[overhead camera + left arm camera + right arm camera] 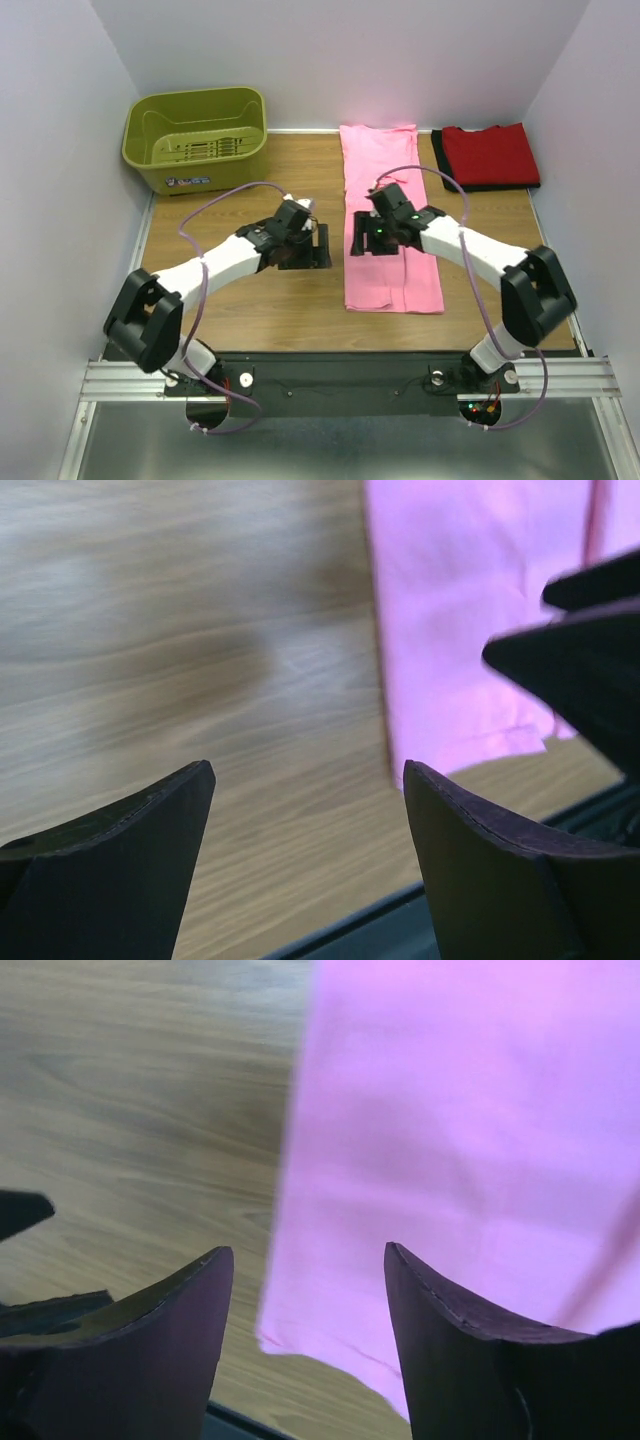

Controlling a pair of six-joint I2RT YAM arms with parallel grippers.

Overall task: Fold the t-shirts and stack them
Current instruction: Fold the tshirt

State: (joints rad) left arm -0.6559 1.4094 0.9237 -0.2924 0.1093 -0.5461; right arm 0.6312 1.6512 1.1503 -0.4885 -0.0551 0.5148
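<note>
- The pink t-shirt (390, 200) lies as a long folded strip right of the table's middle, running from the far edge toward the near edge.
- The red t-shirt (492, 152) sits folded at the far right corner, on top of a black t-shirt (500, 186) that shows only as an edge.
- My right gripper (308, 1250) hovers over the pink t-shirt's left edge, jaws apart, grasping nothing.
- My left gripper (308, 770) hangs over bare wood just beside that same edge, spread wide and empty.
- The olive-green basket (235, 170) stands at the far left corner of the table (240, 310).
</note>
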